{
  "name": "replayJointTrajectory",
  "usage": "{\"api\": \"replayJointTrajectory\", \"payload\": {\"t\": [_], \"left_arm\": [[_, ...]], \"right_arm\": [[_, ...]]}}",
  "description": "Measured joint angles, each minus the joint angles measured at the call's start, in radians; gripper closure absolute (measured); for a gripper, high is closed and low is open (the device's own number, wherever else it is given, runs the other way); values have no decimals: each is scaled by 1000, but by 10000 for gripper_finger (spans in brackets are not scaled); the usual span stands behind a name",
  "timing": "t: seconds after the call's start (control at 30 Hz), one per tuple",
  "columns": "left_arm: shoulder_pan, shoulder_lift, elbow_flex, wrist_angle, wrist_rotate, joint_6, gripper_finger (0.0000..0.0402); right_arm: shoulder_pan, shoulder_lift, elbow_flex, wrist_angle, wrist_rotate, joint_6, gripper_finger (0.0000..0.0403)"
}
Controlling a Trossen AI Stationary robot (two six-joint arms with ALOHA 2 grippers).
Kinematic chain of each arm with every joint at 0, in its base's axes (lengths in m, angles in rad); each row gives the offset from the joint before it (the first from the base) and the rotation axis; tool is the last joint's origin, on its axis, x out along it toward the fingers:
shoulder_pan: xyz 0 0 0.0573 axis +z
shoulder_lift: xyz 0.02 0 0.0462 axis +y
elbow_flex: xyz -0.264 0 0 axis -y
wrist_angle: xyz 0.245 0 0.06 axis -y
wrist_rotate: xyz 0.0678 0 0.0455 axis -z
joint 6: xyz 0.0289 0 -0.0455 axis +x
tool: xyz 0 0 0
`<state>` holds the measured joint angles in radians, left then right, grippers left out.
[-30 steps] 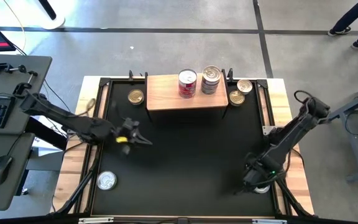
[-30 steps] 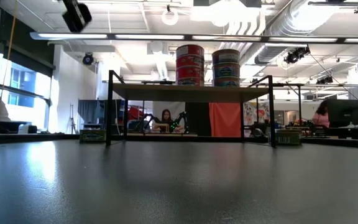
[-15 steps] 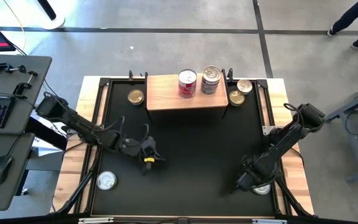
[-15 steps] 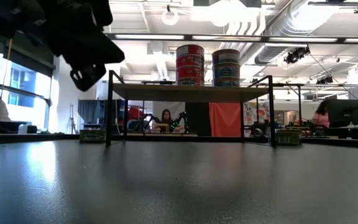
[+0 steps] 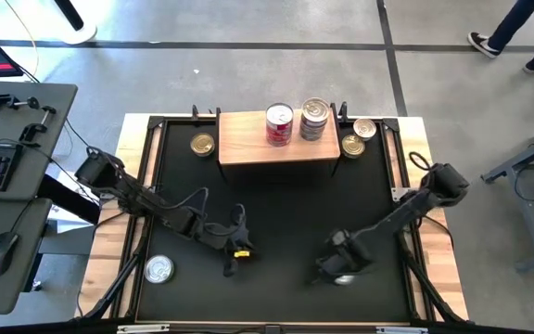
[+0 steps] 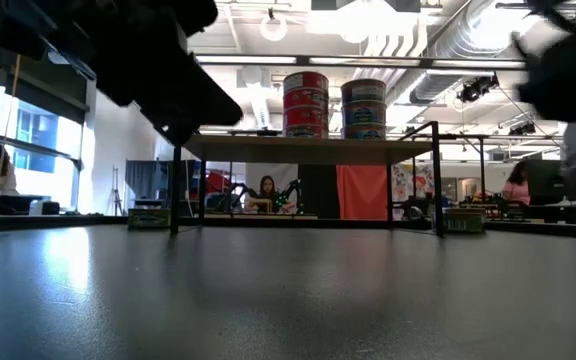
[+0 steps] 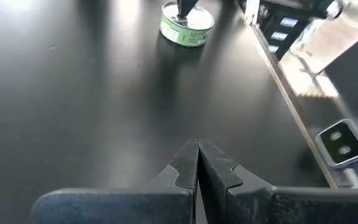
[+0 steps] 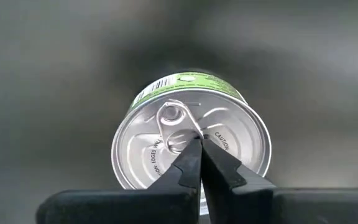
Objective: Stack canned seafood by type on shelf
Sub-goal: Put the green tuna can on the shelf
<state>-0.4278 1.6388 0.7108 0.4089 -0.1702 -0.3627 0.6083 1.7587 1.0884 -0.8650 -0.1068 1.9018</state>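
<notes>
A green-labelled can with a silver pull-tab lid stands on the black mat near its front right. My right gripper is shut right above it, pointing down. My left gripper is shut with nothing in it, low over the mat's near middle, and looks toward that can. The shelf at the far edge carries a red stack and a bluish stack. My right gripper comes from above with its shut fingertips on the can's lid, right beside the pull tab's ring. Whether a tip catches in the ring cannot be told. The can stays upright with its bottom on the mat.
Loose cans lie on the mat: a gold one left of the shelf, a gold one and a silver one right of it, and a silver one at the near left. A person's legs show at the far right.
My left gripper has swung down and toward the table's near right, over the mat's middle. My right gripper has gone toward the table's left, and the green can under it has slid along the mat with it, staying upright.
</notes>
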Motion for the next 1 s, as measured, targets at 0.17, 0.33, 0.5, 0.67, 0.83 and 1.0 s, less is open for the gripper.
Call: {"api": "replayJointTrajectory", "payload": {"t": [0.17, 0.33, 0.5, 0.67, 0.83, 1.0], "left_arm": [[1, 67, 27, 5, 1, 15, 401], [1, 77, 29, 9, 3, 8, 402], [1, 63, 25, -32, 0, 8, 401], [1, 15, 23, -168, -2, -27, 402], [1, -24, 24, -259, -135, -27, 402], [31, 41, 24, -267, -159, -17, 402]], "right_arm": [[-108, 100, 119, 45, 144, -150, 403], [-214, 194, 246, 138, 277, -344, 403], [-292, 250, 370, 182, 313, -563, 403], [-294, 199, 516, -4, 342, -713, 403], [-273, 179, 561, -205, 344, -759, 403], [-248, 177, 407, -180, 232, -751, 403]]}}
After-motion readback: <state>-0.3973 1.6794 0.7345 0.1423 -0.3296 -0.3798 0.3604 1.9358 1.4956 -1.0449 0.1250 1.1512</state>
